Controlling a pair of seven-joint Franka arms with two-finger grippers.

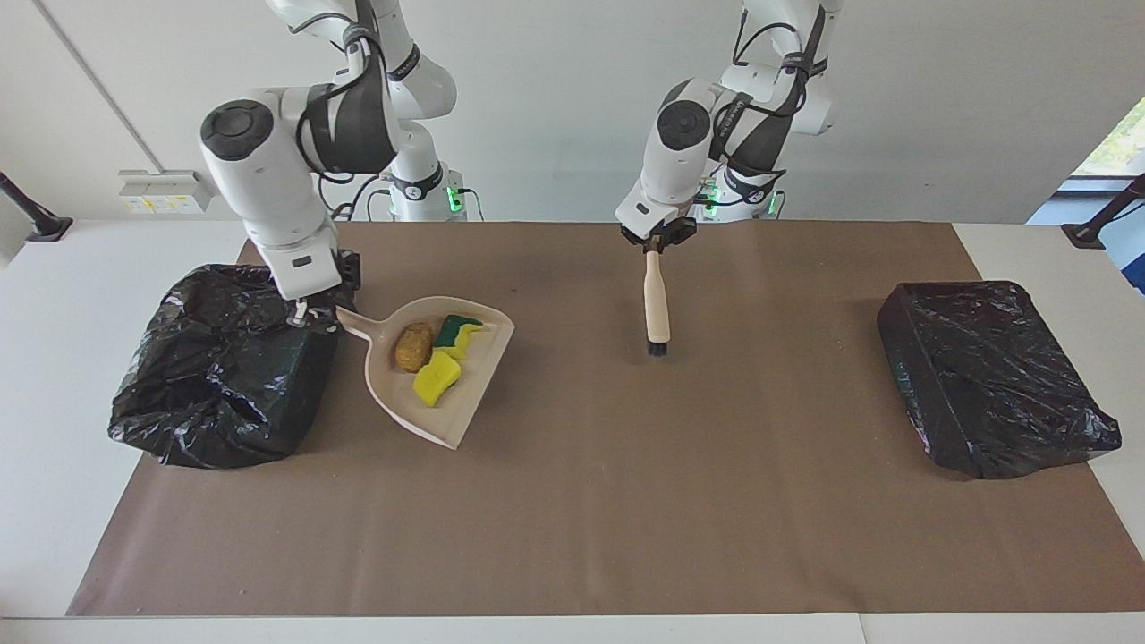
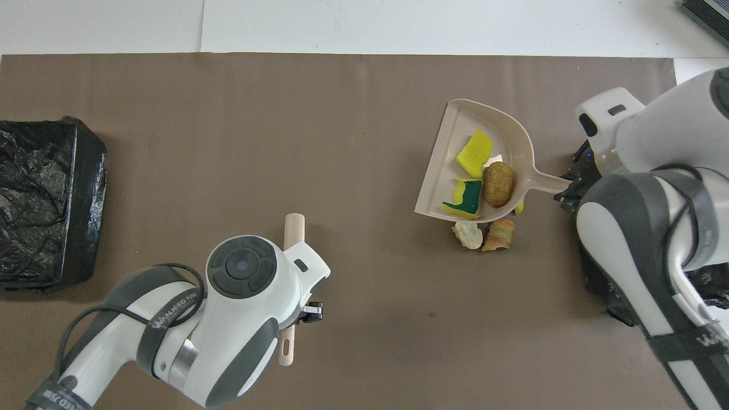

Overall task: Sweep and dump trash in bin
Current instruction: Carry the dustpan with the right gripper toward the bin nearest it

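Note:
My right gripper point(image 1: 309, 313) point(image 2: 569, 191) is shut on the handle of the beige dustpan point(image 1: 465, 407) point(image 2: 438, 165). It holds the pan in the air beside the black-bagged bin point(image 1: 224, 376) point(image 2: 706, 285) at the right arm's end. In the pan lie a tan lump point(image 1: 412, 346) point(image 2: 498, 183), a green-layered sponge scrap point(image 1: 456, 333) point(image 2: 464, 199) and a yellow scrap point(image 1: 436, 377) point(image 2: 474, 154). Two trash lumps point(image 2: 468, 234) point(image 2: 499, 234) show on the mat at the pan's edge; the rest is hidden under it. My left gripper point(image 1: 657, 240) point(image 2: 302, 313) is shut on the wooden brush point(image 1: 657, 300) point(image 2: 294, 228), bristles down.
A second black-bagged bin point(image 1: 984, 376) point(image 2: 45, 199) stands at the left arm's end of the table. The brown mat point(image 1: 572, 519) point(image 2: 228, 114) covers the work area, with white table around it.

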